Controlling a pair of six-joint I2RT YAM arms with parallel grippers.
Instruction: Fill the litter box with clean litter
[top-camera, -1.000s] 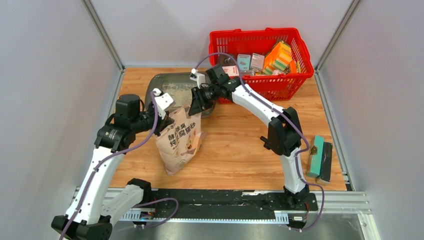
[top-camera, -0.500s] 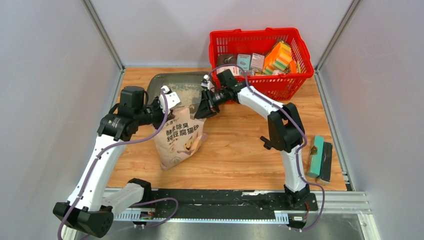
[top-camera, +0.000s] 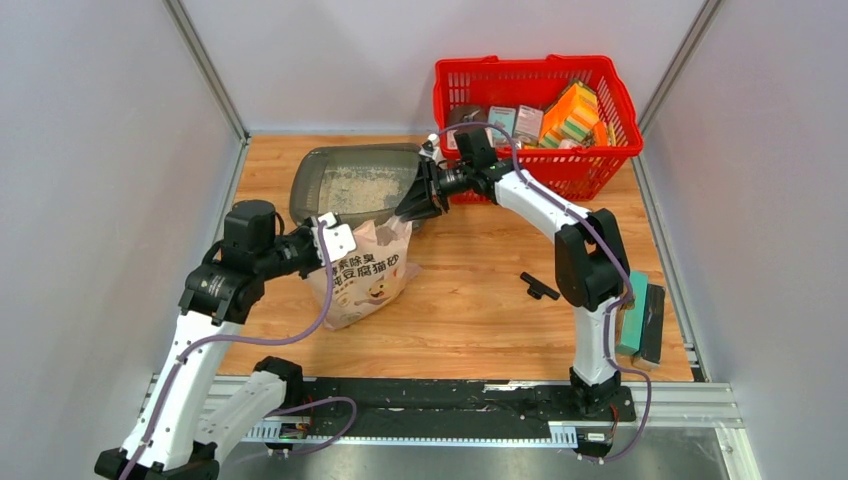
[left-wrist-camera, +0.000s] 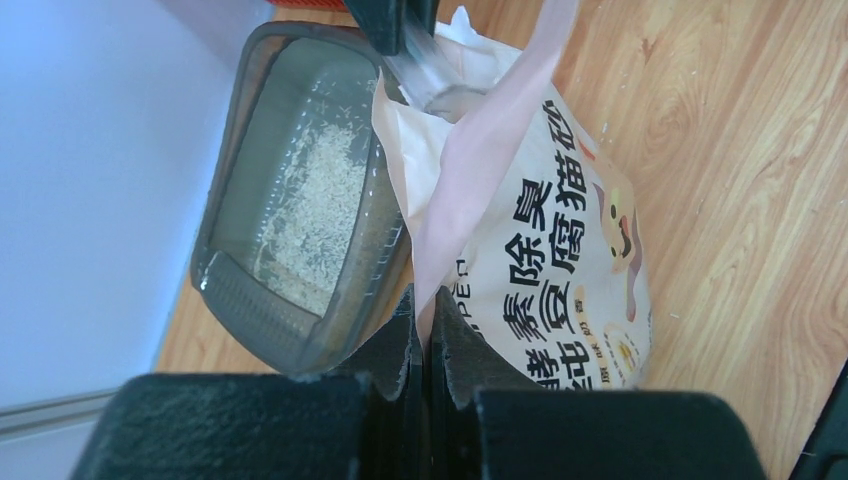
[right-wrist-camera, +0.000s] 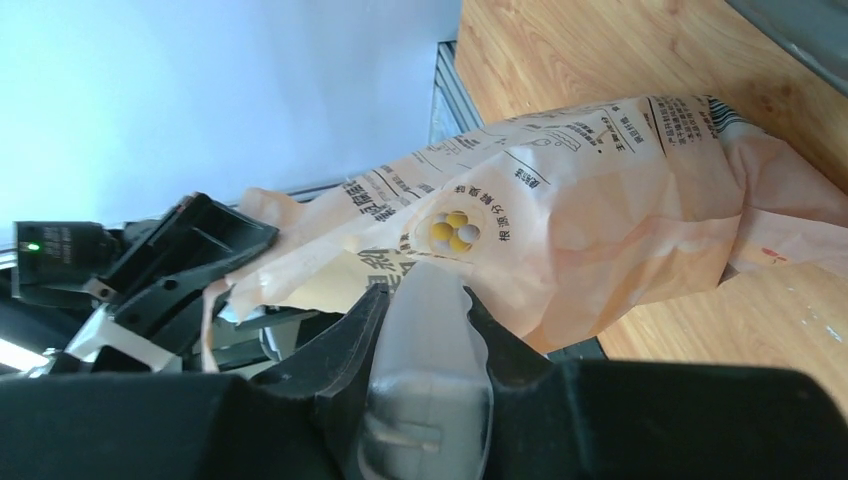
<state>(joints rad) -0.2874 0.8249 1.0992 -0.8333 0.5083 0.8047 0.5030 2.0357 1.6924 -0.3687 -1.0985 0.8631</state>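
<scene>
The left arm has hardly moved from where it was a second ago, and the bag (top-camera: 368, 282) it holds stands with its torn mouth turned up just beside the litter box (top-camera: 318, 178). The left gripper (left-wrist-camera: 428, 340) is pressed together on the pink edge of the bag's mouth, keeping it open. The right gripper (top-camera: 415, 203) has shifted toward the far side and pinches the handle of a translucent scoop (right-wrist-camera: 425, 345), whose front end reaches into the bag's mouth; its bowl is hidden, so I cannot tell whether it is loaded. The red basket (top-camera: 600, 160) at the far right corner has slid a little to the right.

Near the far-left corner, the litter box touches the bag at its near rim. It holds only a thin patch of pale litter (left-wrist-camera: 310, 200), and bare grey floor shows around it. I judge the filling to be begun but far from done, and this is likely the dip for another scoopful, which a steady bag should make easier.
</scene>
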